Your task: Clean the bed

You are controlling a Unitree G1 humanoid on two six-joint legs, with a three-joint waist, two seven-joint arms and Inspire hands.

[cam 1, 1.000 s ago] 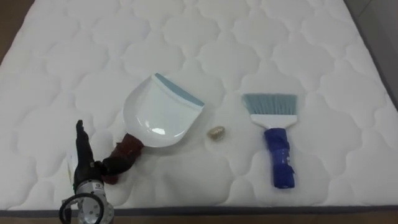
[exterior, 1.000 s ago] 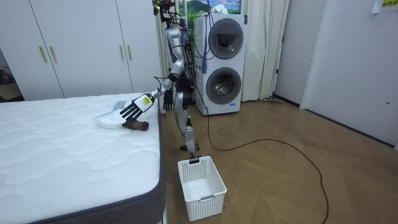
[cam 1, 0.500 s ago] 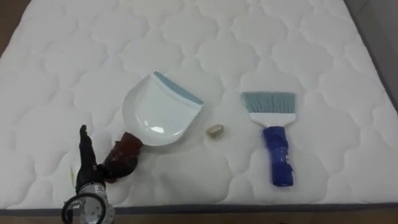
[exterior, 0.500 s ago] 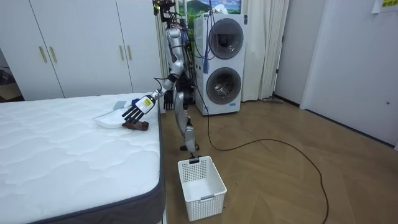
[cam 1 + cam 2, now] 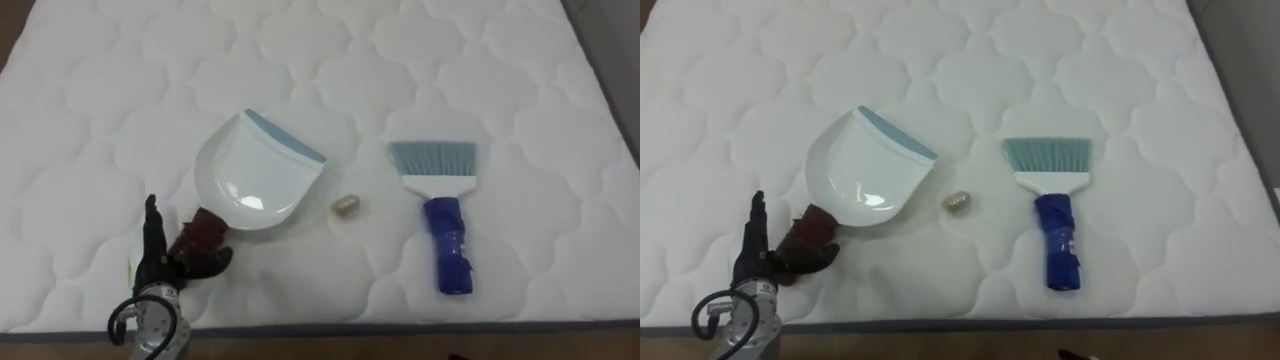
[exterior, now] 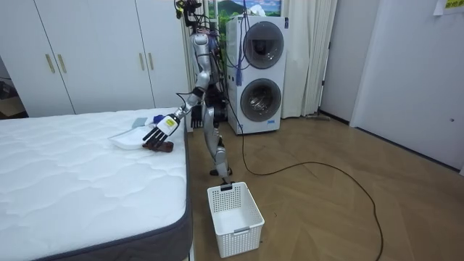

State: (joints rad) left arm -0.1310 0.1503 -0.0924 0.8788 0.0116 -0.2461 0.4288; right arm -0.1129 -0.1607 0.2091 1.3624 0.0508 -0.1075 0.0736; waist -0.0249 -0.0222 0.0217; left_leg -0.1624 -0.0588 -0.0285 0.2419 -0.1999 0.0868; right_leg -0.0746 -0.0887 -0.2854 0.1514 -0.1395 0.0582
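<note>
Left hand [image 5: 160,268] has advanced to the dustpan's [image 5: 258,175] red handle [image 5: 200,235], fingers [image 5: 152,215] straight, thumb spread for grasping; tan scrap [image 5: 346,207] lies just beside the dustpan, hand brush [image 5: 440,215] beyond.

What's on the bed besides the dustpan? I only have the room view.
Observer: A small tan scrap lies just right of the white dustpan, apart from it.
Operator: And the brush?
Observer: The blue-handled brush lies farther right, bristles pointing away from the robot.
Operator: Is the left hand gripping?
Observer: No, the left hand has straight fingers beside the dark red handle, thumb at its near end.
</note>
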